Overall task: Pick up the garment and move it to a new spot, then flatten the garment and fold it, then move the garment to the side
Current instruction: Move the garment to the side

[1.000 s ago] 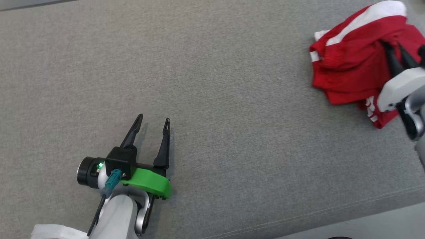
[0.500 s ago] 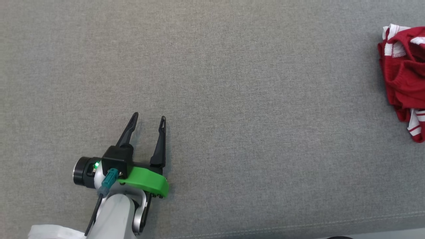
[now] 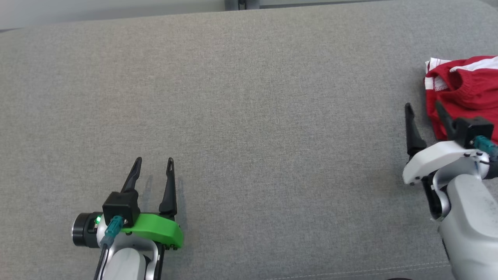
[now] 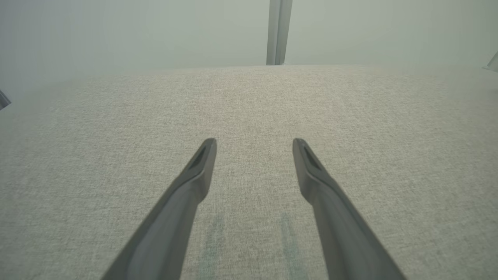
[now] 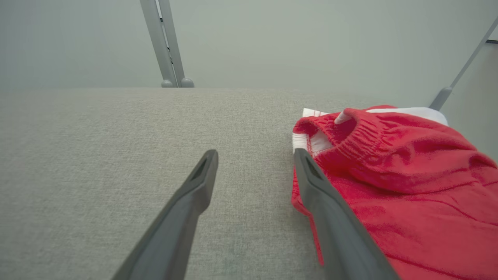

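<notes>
The garment (image 3: 465, 89) is a red piece with white trim, lying bunched at the far right of the grey cushion; the right wrist view shows the garment (image 5: 404, 182) with its elastic waistband up. My right gripper (image 3: 423, 105) stands open beside the garment's left edge with nothing between its fingers; one finger overlaps the red cloth's edge in the right wrist view (image 5: 255, 155). My left gripper (image 3: 153, 160) hangs open and empty over bare cushion at the lower left, seen also in the left wrist view (image 4: 253, 143).
The grey fabric cushion (image 3: 249, 116) spans the whole head view. A pale wall with metal frame legs (image 5: 167, 42) lies behind its far edge. The cushion's front seam (image 3: 350, 270) runs along the bottom.
The head camera has shifted. My right gripper has let go of the garment and now stands open just left of it. The left gripper stays open.
</notes>
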### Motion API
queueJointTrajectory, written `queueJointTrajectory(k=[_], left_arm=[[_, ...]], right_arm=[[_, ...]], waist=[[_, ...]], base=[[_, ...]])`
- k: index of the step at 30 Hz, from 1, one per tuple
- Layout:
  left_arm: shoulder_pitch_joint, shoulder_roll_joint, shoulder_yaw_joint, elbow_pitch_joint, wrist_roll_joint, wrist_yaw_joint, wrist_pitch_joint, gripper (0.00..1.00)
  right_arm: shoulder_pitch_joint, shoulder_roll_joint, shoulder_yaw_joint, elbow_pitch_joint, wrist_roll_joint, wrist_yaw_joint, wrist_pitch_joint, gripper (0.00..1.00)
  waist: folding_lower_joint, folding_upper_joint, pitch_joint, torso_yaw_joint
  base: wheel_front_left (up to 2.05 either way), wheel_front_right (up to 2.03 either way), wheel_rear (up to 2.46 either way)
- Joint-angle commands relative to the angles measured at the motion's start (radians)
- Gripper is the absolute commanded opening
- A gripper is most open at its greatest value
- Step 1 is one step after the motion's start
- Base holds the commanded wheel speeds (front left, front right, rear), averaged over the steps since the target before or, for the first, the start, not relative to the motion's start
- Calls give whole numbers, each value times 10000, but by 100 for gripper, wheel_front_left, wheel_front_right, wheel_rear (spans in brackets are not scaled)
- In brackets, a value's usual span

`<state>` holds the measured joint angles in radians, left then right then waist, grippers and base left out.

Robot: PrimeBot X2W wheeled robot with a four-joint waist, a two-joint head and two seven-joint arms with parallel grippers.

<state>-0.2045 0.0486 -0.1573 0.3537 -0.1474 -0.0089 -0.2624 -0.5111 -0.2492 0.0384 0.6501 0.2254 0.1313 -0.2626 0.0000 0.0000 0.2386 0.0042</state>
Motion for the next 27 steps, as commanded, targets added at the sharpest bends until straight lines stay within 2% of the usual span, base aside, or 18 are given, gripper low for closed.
queueJointTrajectory(k=[1, 8, 13, 27], left_arm=[[168, 44, 87, 19, -43, 48, -26, 100], [659, 44, 504, -12, -147, 94, -26, 100], [1037, 42, 827, 61, 7, 33, -26, 100], [1593, 41, 1266, 165, 156, -31, -26, 100]], right_arm=[[213, 98, 38, -108, -36, -14, -20, 100], [1300, 1107, 330, -1020, -140, -12, -21, 100], [1961, 1510, 306, -1470, -177, -12, -22, 100], [2990, 1851, 899, -2570, -596, -12, -21, 100]], waist=[[0, 0, -372, 186], [0, 0, -980, 538], [0, 0, -1376, 586], [0, 0, -2102, 502]], base=[[0, 0, 0], [0, 0, 0], [0, 0, 0], [0, 0, 0]])
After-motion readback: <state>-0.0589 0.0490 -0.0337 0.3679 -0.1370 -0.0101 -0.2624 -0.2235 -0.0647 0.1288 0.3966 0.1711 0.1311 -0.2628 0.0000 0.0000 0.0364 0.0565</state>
